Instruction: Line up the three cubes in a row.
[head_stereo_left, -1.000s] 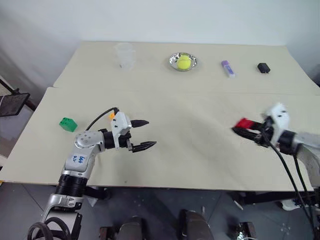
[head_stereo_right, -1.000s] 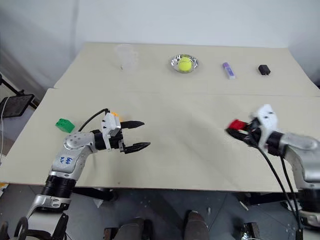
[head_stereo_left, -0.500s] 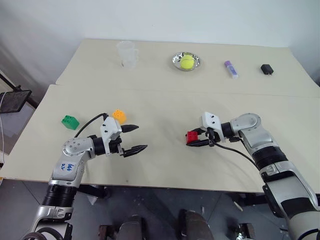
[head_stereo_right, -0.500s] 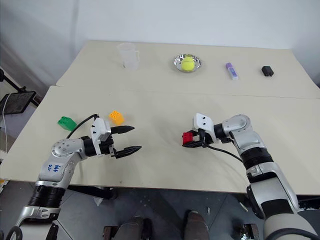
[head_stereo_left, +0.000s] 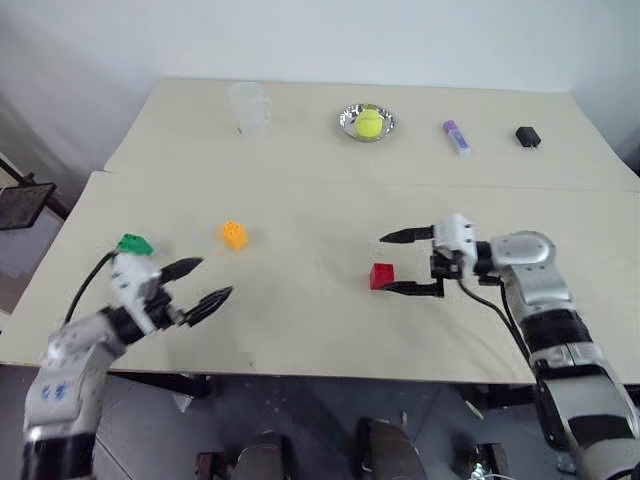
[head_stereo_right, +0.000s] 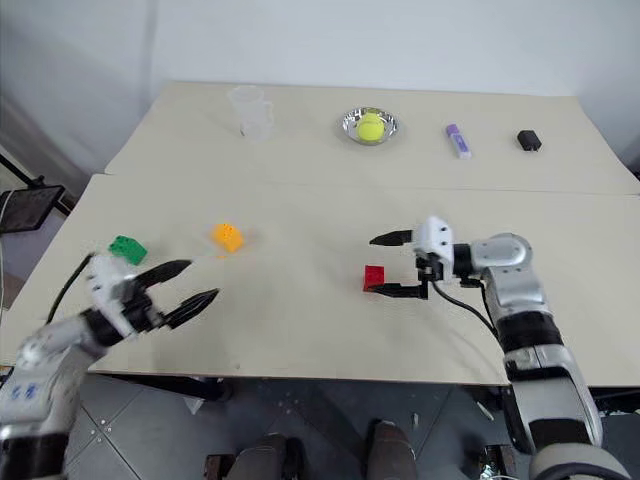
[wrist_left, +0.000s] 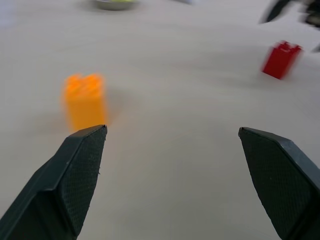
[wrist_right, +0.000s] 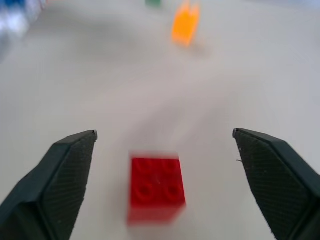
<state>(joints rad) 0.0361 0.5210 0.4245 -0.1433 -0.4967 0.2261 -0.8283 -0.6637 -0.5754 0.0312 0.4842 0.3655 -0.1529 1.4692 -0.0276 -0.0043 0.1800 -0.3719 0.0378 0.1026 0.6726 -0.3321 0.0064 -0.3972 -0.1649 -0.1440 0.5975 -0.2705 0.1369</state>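
Two sets of fingers, both spread wide, both empty. The right gripper (head_stereo_left: 408, 263) points across the counter toward the robot's left, and the red cube (head_stereo_left: 382, 276) sits on the surface just off its fingertips, in line with the gap between the pads but touching neither. Further out along that same line lies the orange cube (head_stereo_left: 234, 235), well apart from the red one, then the green cube (head_stereo_left: 134, 244) near the counter's left edge. The left gripper (head_stereo_left: 197, 283) hangs near the front-left corner, closest to green, with orange ahead of it. So the three already run roughly left to right, unevenly spaced; my read is green is the left arm's job. The counter (head_stereo_left: 320, 330) is a pale, bare sheet here. Along the far edge stand a clear cup (head_stereo_left: 247, 107), a tennis ball (head_stereo_left: 369, 122) in a metal dish, a purple marker (head_stereo_left: 455, 136) and a small black box (head_stereo_left: 527, 136).
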